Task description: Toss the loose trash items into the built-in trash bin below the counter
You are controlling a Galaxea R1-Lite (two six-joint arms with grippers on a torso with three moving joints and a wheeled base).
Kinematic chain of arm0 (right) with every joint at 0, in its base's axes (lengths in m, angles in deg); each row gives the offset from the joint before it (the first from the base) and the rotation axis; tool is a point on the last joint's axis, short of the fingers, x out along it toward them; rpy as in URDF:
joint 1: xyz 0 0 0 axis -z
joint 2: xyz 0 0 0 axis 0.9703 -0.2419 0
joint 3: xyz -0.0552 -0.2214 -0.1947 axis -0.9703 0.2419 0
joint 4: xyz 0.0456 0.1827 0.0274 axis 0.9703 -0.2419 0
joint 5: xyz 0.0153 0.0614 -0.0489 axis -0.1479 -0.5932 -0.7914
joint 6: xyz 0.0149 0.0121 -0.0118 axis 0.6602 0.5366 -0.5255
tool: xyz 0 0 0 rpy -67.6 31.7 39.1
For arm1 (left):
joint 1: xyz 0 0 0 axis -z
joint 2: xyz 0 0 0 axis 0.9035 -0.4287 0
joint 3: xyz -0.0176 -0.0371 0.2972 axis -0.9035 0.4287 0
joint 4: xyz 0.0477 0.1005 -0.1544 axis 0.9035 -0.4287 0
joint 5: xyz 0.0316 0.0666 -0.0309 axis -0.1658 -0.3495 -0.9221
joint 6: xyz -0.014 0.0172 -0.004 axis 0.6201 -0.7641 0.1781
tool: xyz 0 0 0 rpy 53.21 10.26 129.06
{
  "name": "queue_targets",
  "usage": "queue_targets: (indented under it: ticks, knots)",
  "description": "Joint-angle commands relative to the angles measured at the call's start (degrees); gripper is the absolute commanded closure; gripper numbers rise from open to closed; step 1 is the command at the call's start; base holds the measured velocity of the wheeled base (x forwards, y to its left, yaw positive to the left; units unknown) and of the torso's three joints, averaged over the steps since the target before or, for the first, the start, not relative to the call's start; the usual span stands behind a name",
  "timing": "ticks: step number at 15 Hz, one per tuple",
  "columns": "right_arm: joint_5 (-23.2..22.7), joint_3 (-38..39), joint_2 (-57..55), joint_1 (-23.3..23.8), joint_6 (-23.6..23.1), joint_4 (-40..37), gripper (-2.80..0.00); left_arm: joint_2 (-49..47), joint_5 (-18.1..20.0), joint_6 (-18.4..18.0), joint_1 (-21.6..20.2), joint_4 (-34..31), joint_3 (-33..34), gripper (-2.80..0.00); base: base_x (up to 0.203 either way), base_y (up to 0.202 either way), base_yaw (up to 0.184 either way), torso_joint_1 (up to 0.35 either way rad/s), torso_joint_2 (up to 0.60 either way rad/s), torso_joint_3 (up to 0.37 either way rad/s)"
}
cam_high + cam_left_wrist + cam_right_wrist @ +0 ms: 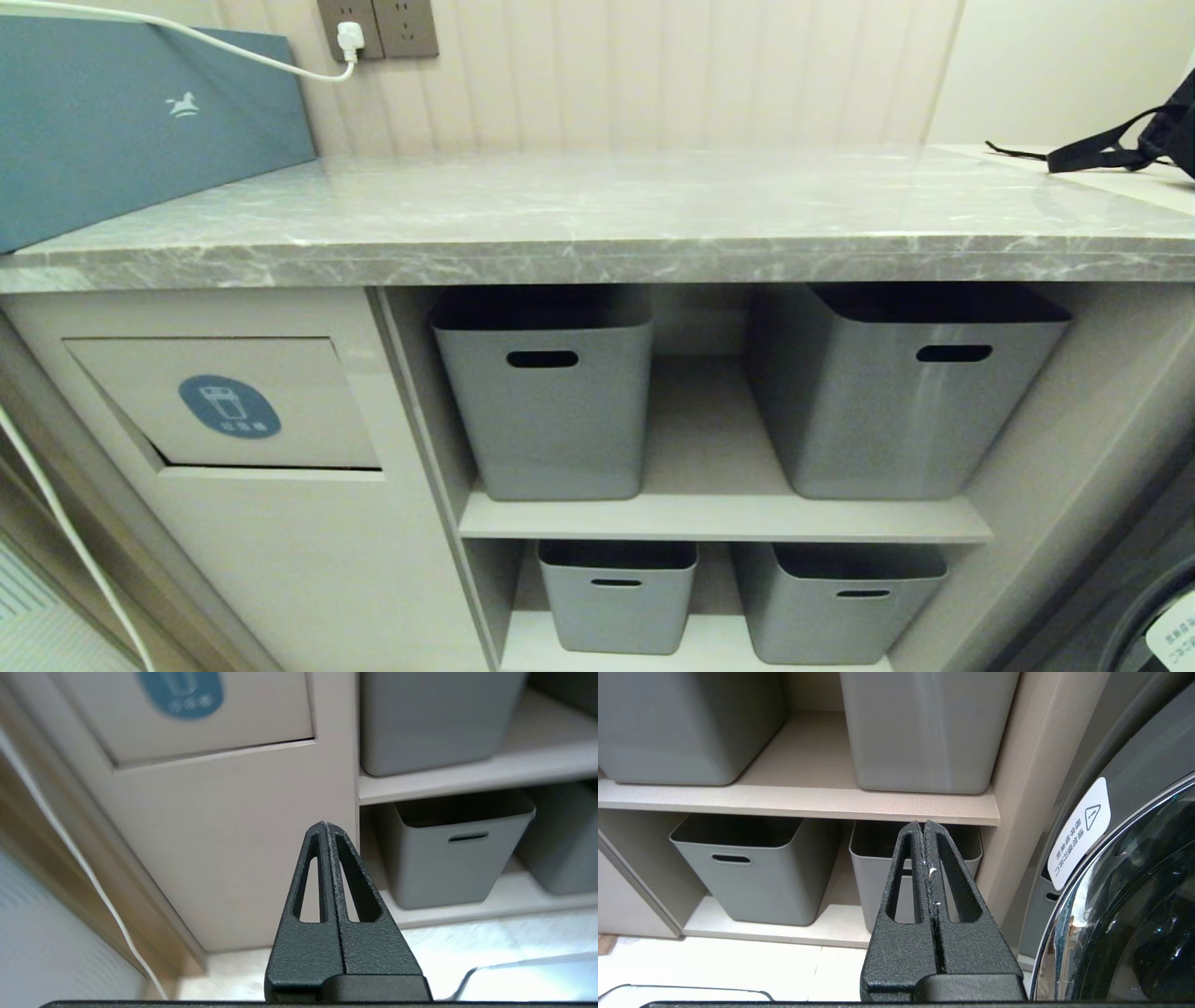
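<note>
Head view: I face a long grey marble-look counter [597,210] with white veins and a thick front edge. None of my arms show here. No wrapper or carton shows on the stone or in any view, so I cannot tell where the loose trash is. On the counter's far left stands a blue-grey box [121,121], with a white cable [233,51] running over it to a wall socket [378,28]; at the far right lies a black strap [1111,149].

Below the counter on my left side is the trash bin flap [233,403] — a beige rectangular panel set in the beige cabinet front, carrying a round blue sticker [229,407] with a white bin icon. To its right are open shelves [719,518] holding four grey tubs [546,397] with slot handles, two above and two below.

Left wrist view: my left gripper [325,828] has its two black fingers pressed together, holding nothing. It hangs low before the cabinet front, the flap ahead of and above its tips, apart from it.

Right wrist view: my right gripper [923,827] is likewise pressed closed and empty, pointing at the lower shelf's tubs — a washing machine door [1125,896] with a white warning label [1080,833] sits just beside it.
</note>
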Motion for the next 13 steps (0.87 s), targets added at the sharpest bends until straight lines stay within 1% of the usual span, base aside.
queue_targets:
  ticks: [1,5,13]
  knots:
    - [-0.03,0.00,0.04,-0.02,0.00,0.09,0.00,0.06,-1.73,5.63,-0.07,0.18,0.00,0.00,0.000,0.000,0.000,0.000,0.00,0.000]
    - [-0.03,0.00,0.04,-0.02,0.00,0.00,0.00,0.06,-1.64,5.02,-0.07,0.09,0.00,0.00,0.000,0.000,0.000,0.000,0.00,0.000]
    - [0.41,0.00,0.04,-0.02,0.36,0.09,0.00,0.06,-1.64,5.01,-0.07,0.18,0.00,0.00,0.000,0.000,0.000,0.000,0.00,0.000]
